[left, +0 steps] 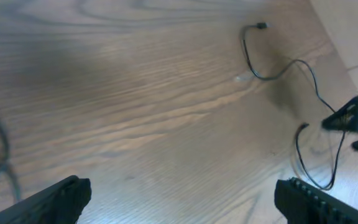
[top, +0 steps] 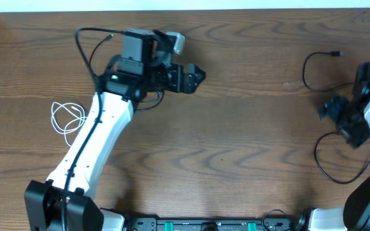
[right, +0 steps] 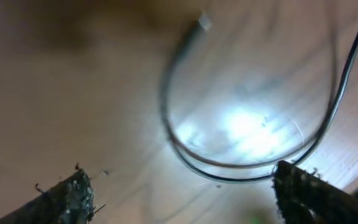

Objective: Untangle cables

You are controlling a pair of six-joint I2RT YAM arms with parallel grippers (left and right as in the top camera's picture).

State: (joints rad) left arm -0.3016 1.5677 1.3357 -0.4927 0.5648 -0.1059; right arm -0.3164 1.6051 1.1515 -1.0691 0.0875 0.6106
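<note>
On the wood-grain table [top: 236, 147], the cables lie apart; at your far left the white cable [top: 67, 115] sits in a small loose coil just beside the left arm [top: 95, 135], clear of both grippers; above it the left black cable [top: 78, 40] arcs from a small plug [top: 111, 36] near the arm's wrist, curves out to the left and runs back down under the arm, where you lose sight of it; the left wrist view catches a blurred dark strand at its left edge, and you cannot tell whether that is the same cord; the left gripper [top: 194, 77] hangs over bare wood left of the table's middle, its fingers spread wide in the wrist view [left: 182, 190] with nothing between them; moving right, the right black cable [top: 304, 70] begins at a plug near the far edge, bends into a hook, passes behind the right gripper [top: 329, 110] and swings out below it in a wide loop; the left wrist camera sees this cable [left: 272, 78] almost whole, both ends showing; the right gripper's own view [right: 182, 183] shows its fingers held well apart above a blurred curve of that cable [right: 216, 171], which passes close by one finger; you cannot tell whether it touches.
</note>
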